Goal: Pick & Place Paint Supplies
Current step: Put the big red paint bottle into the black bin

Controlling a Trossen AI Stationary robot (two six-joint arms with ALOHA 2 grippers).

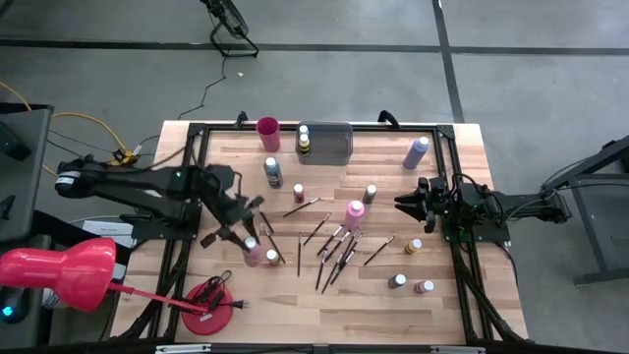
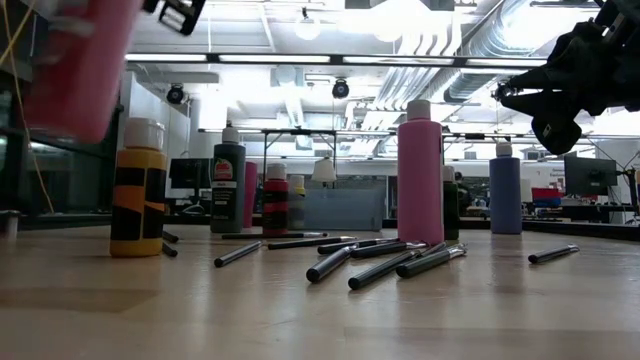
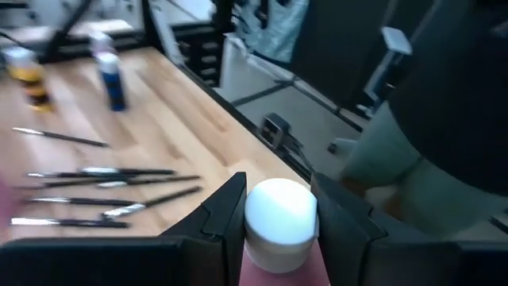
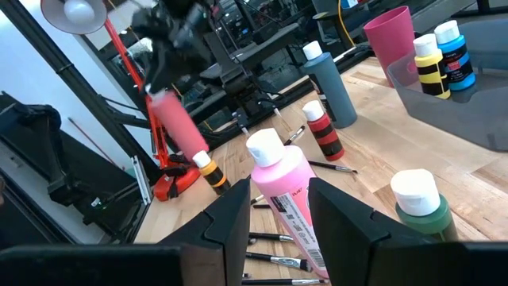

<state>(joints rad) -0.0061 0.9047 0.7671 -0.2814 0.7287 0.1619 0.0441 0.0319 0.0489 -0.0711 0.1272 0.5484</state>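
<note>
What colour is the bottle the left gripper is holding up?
Pink, with a white cap: the large pink paint bottle in the left gripper shows best in the right wrist view.

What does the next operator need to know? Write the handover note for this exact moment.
Left gripper: shut on a pink bottle by its white cap, lifted clear of the table at its left side.
Right gripper: open, empty, hovering over the right side.
Done: two bottles stand in the tray at the far edge.
Left: place the held bottle; the other bottles stand scattered on the table, and the brushes lie loose mid-table, none picked up yet.
</note>
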